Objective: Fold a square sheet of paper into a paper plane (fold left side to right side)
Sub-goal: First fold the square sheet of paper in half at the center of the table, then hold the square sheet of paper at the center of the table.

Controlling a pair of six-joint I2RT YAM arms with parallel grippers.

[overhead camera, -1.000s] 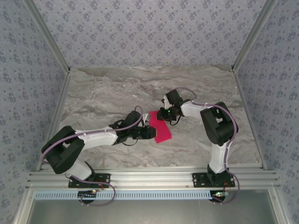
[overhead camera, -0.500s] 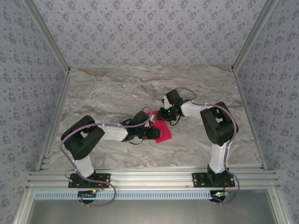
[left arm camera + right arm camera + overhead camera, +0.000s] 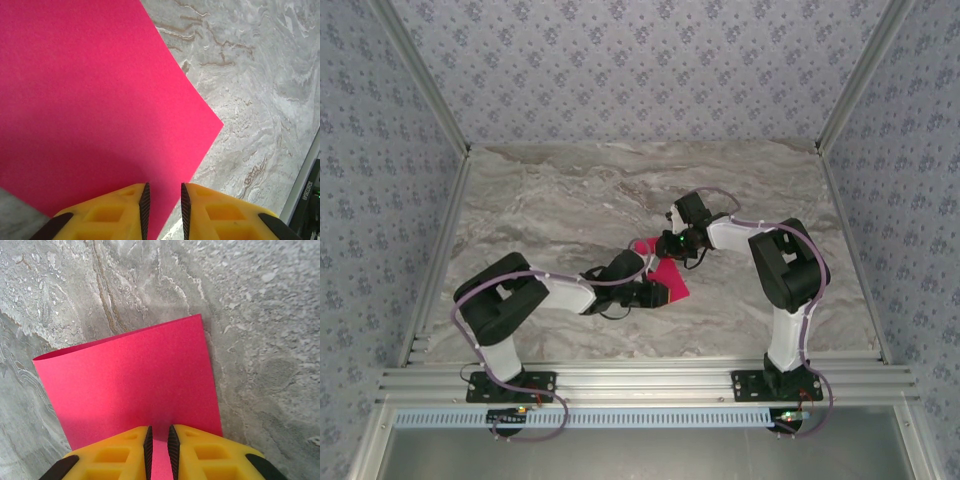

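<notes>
The left gripper (image 3: 162, 192) stands over the near left part of the sheet (image 3: 90, 100). Its yellow fingers are a narrow slit apart and pink shows through the slit, so they pinch nothing. I cannot tell if the tips press on the paper or hang just above it.

The sheet lies flat on the counter (image 3: 540, 210), a little right of the middle and well away from all four edges, between the two grippers. From the left gripper it spreads away toward the far left, and one free corner points to the near right. In the top view its long axis seems to run from far to near.

The right gripper (image 3: 159, 435) stands at the far edge of the sheet, fingers almost together, with a thin pink strip in the gap and no pinch that I can see. In its wrist view one side edge looks rolled over, maybe two layers.

Both grippers are at the paper. For a left-to-right fold I judge that the left one is better placed.

Count: one sheet, two grippers, no finished plane
</notes>
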